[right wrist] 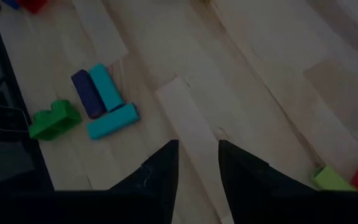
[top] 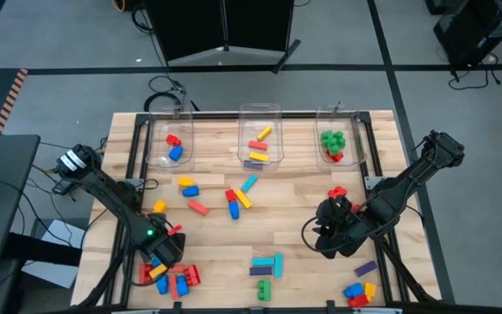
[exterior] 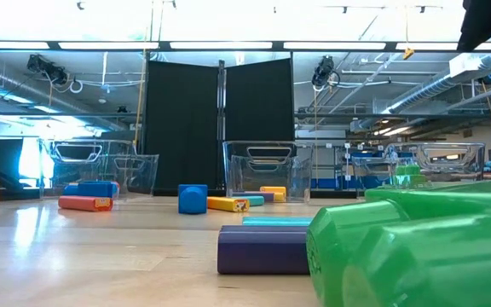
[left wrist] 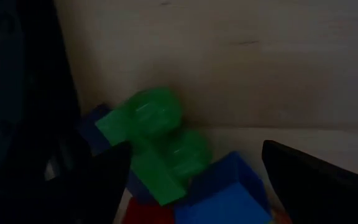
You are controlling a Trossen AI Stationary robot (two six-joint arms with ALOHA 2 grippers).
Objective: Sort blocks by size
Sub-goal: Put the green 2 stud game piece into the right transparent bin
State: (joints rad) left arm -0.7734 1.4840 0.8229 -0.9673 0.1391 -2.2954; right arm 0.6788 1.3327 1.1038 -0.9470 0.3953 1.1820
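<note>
Looking down from the high view, I am taking the middle bin [top: 260,139] as my landmark: it is holding long bricks, the left bin [top: 169,139] short ones, the right bin [top: 338,139] chunky green and red ones. The left gripper [top: 159,255] is hanging over the cluster of blocks [top: 168,277] at the table's near left corner, well away from that bin. The right gripper [top: 331,228] is hovering well to the near side and right of it, above bare wood.

Peering across from the low view, I am seeing a purple brick [exterior: 262,249] and a big green brick [exterior: 416,247] up close, with the middle bin far behind them.

Checking the left wrist view, the jaws are standing wide apart around a green chunky block [left wrist: 157,143] lying on blue ones, probably lining up a pick.

Checking the right wrist view, its fingers [right wrist: 166,168] are standing slightly apart, holding nothing; the cyan and purple long bricks [right wrist: 104,102] are lying ahead.
</note>
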